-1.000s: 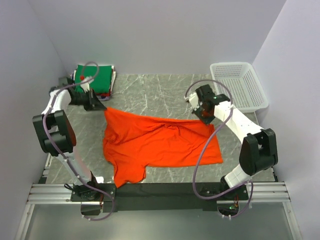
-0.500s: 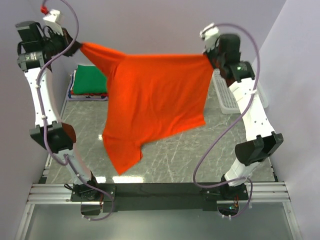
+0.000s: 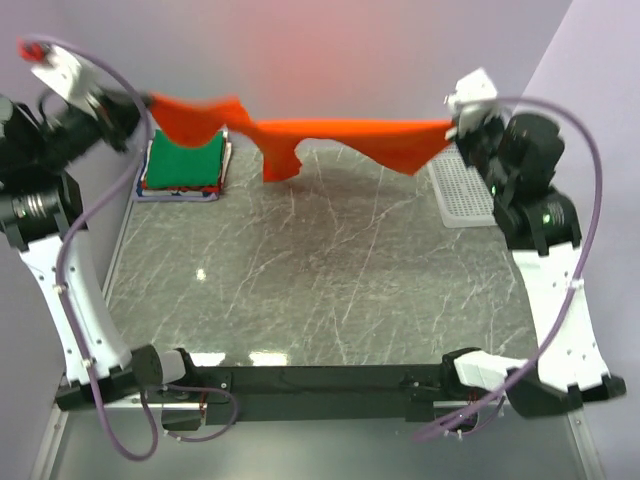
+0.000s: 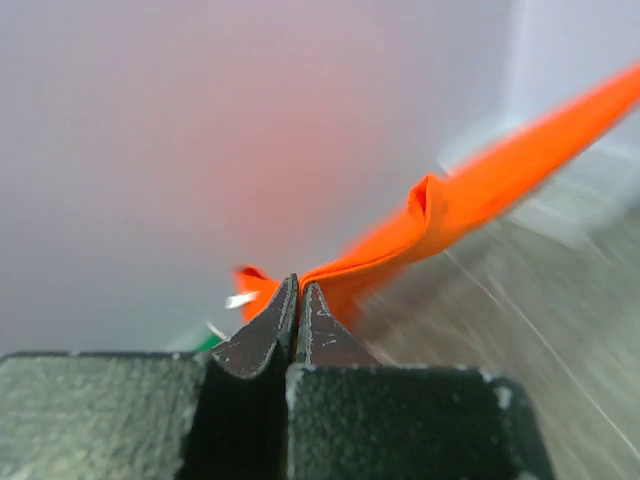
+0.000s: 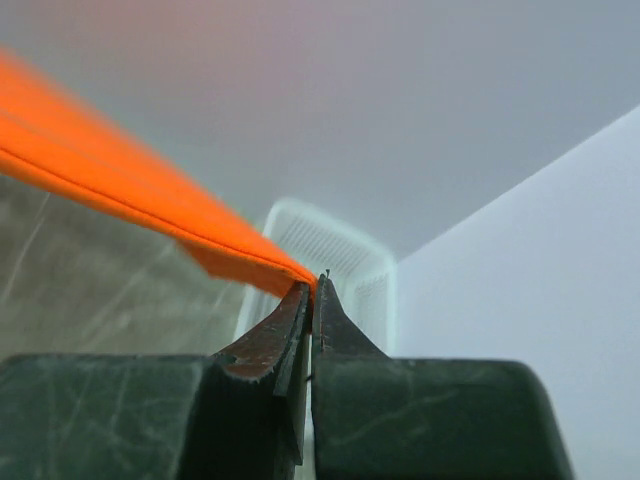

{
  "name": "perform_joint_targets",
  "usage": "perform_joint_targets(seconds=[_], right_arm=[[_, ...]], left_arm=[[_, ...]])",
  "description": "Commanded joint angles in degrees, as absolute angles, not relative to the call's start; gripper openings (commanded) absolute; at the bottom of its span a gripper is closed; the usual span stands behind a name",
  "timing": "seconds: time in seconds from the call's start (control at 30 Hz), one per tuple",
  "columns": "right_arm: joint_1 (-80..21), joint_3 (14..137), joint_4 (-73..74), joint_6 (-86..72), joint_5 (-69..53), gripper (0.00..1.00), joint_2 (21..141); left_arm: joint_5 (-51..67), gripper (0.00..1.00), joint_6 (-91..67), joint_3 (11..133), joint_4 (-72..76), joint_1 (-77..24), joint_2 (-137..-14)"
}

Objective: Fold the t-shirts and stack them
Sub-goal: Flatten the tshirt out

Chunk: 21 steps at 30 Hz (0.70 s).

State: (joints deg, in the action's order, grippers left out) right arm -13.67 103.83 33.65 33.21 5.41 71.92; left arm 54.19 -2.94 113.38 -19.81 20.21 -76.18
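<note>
Above the table [image 3: 330,280], the orange t-shirt [image 3: 395,142] stretches left-right.

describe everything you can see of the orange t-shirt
The orange t-shirt is plain, soft cloth with no print visible. It is lifted off the table and pulled sideways into a long, narrow band near the far wall. The left gripper is shut on one end and the right gripper on the other, each pinching a thin fold. Loose parts sag below the band, one flap left of middle and a wider one near the right end. Nothing else appears to touch it.
</note>
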Motion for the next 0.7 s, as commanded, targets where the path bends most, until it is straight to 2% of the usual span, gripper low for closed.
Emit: perform_joint_targets(seconds=[0.0,0.03,0.1,0.13,0.17,0.2,0.27,0.37,0.67], right_arm=[[-14.8,92.2,41.2,35.7,0.2,0.00,65.0],[-14.7,91.2,39.5,35.2,0.2,0.00,63.0],[-14.7,93.1,37.5,33.7,0.9,0.00,60.7],[-14.6,94.9,36.0,32.7,2.1,0.00,61.0],[-14.7,98.1,34.8,32.1,3.2,0.00,61.9],[-14.5,99.0,33.5,31.9,3.8,0.00,62.3],[-14.6,99.8,26.9,32.5,8.1,0.00,64.8],[-14.0,105.8,22.3,32.8,12.2,0.00,71.3],[-13.9,124.0,24.2,32.5,13.8,0.00,84.8]], left_arm=[[69.0,0.00,10.8,105.1,-40.0,21.2,-72.3],[70.6,0.00,11.5,104.5,-41.7,21.4,-70.7],[73.3,0.00,6.5,101.3,-34.5,21.6,-65.4],[73.0,0.00,-4.2,99.4,-28.5,21.6,-63.6],[70.2,0.01,-10.0,95.5,-13.5,21.8,-60.6],[67.7,0.00,-19.5,94.3,-7.6,22.1,-59.9],[58.4,0.00,-23.5,96.7,-3.1,22.1,-62.1],[50.8,0.01,-24.8,104.9,-7.1,22.1,-69.2],[43.6,0.01,-18.9,121.5,-11.1,22.2,-82.3]])
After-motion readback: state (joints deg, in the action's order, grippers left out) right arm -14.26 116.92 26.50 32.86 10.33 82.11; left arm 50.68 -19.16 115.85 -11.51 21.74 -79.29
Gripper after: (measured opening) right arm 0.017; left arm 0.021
